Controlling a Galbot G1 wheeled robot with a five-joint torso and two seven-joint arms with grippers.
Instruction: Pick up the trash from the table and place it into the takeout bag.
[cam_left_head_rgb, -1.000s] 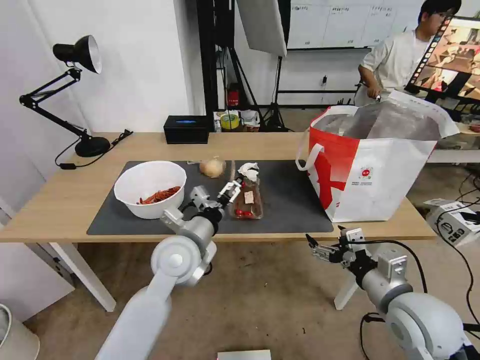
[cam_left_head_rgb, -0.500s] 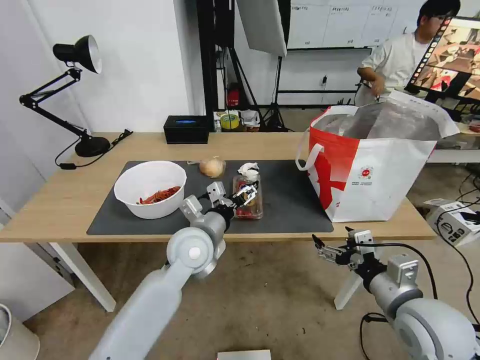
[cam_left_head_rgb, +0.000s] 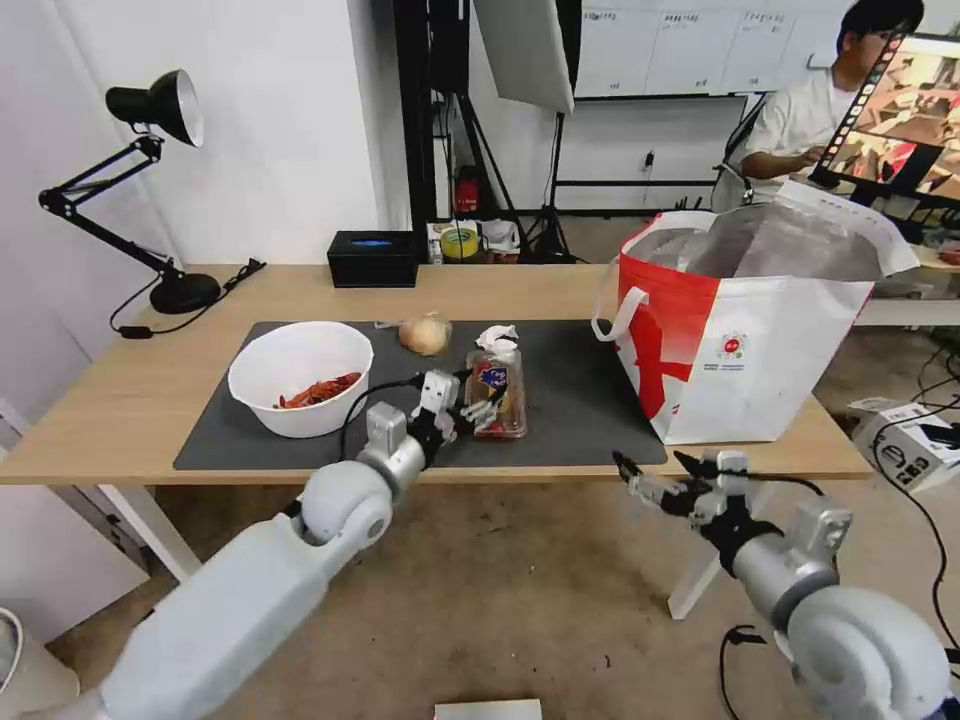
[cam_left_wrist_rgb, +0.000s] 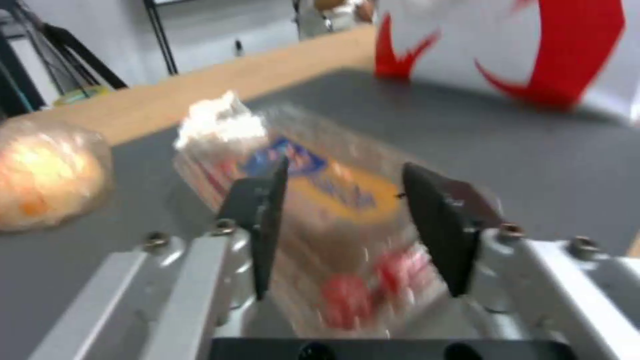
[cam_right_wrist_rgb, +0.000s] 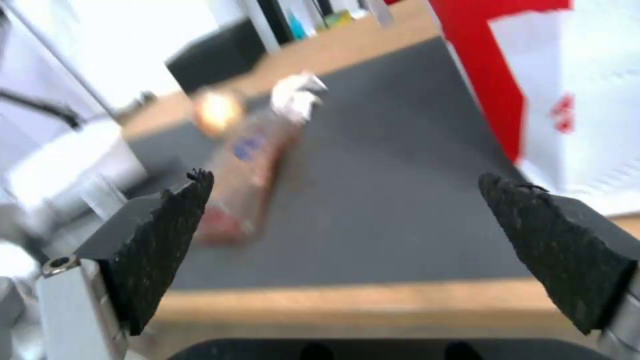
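The clear clamshell tray (cam_left_head_rgb: 500, 395) with red tomatoes lies on the dark mat (cam_left_head_rgb: 590, 400) of the wooden table (cam_left_head_rgb: 130, 400). My left gripper (cam_left_head_rgb: 484, 408) is open, and its fingers reach over the tray's near end (cam_left_wrist_rgb: 337, 205). A crumpled tissue (cam_left_head_rgb: 497, 338) touches the tray's far end, and a tan wrapped lump (cam_left_head_rgb: 425, 334) sits left of it. The white bowl (cam_left_head_rgb: 300, 375) with red scraps stands at the mat's left. At the table's right end the red-and-white takeout bag (cam_left_head_rgb: 740, 340) gapes open. My right gripper (cam_left_head_rgb: 655, 475) hangs open just off the table's front edge, holding nothing.
A black desk lamp (cam_left_head_rgb: 150, 110) stands at the table's far left corner and a black box (cam_left_head_rgb: 373, 258) at its back edge. A person sits at a screen behind the bag. A white carton (cam_left_head_rgb: 905, 440) lies on the floor to the right.
My left arm has swung lower and its gripper has turned and dropped from above the tray to the tray's near end. The right gripper has drifted slightly up and to the right.
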